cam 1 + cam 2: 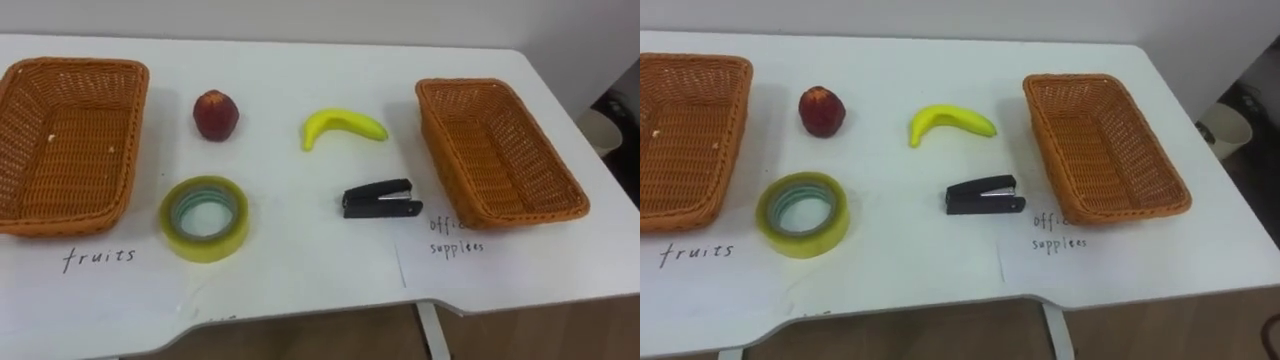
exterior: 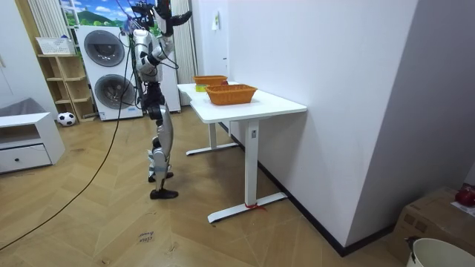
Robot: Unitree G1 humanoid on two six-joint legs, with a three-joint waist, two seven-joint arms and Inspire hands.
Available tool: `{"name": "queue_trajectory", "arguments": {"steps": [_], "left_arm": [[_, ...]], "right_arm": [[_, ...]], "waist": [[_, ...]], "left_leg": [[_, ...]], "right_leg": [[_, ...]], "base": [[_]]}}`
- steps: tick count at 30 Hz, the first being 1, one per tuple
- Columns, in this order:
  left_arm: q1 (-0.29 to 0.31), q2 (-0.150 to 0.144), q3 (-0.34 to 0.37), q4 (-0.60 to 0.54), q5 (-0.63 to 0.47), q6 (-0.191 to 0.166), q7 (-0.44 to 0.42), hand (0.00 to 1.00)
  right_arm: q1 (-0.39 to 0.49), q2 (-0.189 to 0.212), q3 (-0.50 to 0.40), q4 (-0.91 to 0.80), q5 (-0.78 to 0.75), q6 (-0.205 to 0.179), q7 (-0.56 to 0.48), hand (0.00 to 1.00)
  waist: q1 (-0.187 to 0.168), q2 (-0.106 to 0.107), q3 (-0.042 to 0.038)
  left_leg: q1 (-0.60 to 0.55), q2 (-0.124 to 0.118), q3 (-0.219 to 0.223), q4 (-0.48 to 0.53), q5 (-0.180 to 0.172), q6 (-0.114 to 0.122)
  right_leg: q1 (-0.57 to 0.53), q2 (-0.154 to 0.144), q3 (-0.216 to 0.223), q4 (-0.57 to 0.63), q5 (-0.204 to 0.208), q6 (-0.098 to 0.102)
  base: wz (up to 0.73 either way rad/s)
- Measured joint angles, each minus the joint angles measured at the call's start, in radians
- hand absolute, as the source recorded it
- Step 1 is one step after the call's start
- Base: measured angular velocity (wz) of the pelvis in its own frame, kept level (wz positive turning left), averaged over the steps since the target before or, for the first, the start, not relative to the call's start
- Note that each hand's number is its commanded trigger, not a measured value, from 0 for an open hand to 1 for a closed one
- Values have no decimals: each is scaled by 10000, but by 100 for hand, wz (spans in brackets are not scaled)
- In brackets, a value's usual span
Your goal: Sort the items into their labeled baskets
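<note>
Left eye view. White table [image 1: 300, 290], nothing sorted yet.
- Fruit basket [image 1: 137, 130] at 9 o'clock, empty, with a handwritten label [image 1: 98, 257] at its 6 o'clock.
- Office basket [image 1: 437, 130] at 3 o'clock, empty, with its own paper label [image 1: 455, 237] at 6 o'clock.
- Between them: red apple [image 1: 215, 115] at 10 o'clock of table centre, banana [image 1: 343, 126] near 12, tape roll [image 1: 200, 250] lying flat at 8, black stapler [image 1: 382, 199] at 4.
- All four lie well apart from each other.

Right eye view. Same layout.
- The stapler is near the office basket's near-left corner but not touching it.
- The apple is near the fruit basket's right wall.

Room view. The robot stands at the table's long side, towards the room view's left, facing it.
- Its hands [image 2: 178, 15] are up near its head at about 11 o'clock of the view.
- I cannot tell whether either is spread or closed, or left from right.
- Neither appears to be at the table.

Judgement: the first pick is not yet begun.
- Short carries first: left hand takes the apple to the 9 o'clock basket, right hand takes the stapler to the 3 o'clock one.
- Approach the apple from above and close around its widest part, since it could roll.
- Take the stapler across its narrow width.
- The tape needs the thumb inside the ring.
- Grip the banana mid-curve.
- Release low inside each basket.
</note>
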Motion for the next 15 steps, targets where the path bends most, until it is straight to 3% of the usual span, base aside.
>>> {"name": "queue_trajectory", "arguments": {"steps": [4, 15], "left_arm": [[-24, -9, -7, 29, 197, -31, -13, 0], [13, -29, -29, -49, 407, -26, -18, 0]], "right_arm": [[-780, -143, 265, -234, 27, 1, 398, 0], [-783, -159, 1285, -332, 107, 116, 2230, 0]], "waist": [[71, 106, -31], [259, 178, -66]], "left_leg": [[22, 5, -2, 49, 2, 0], [17, 5, -79, 134, 2, -1]], "right_leg": [[66, -14, -170, -1, 0, 0], [180, -32, -305, -17, 0, 0]], "base": [[1], [3]]}}
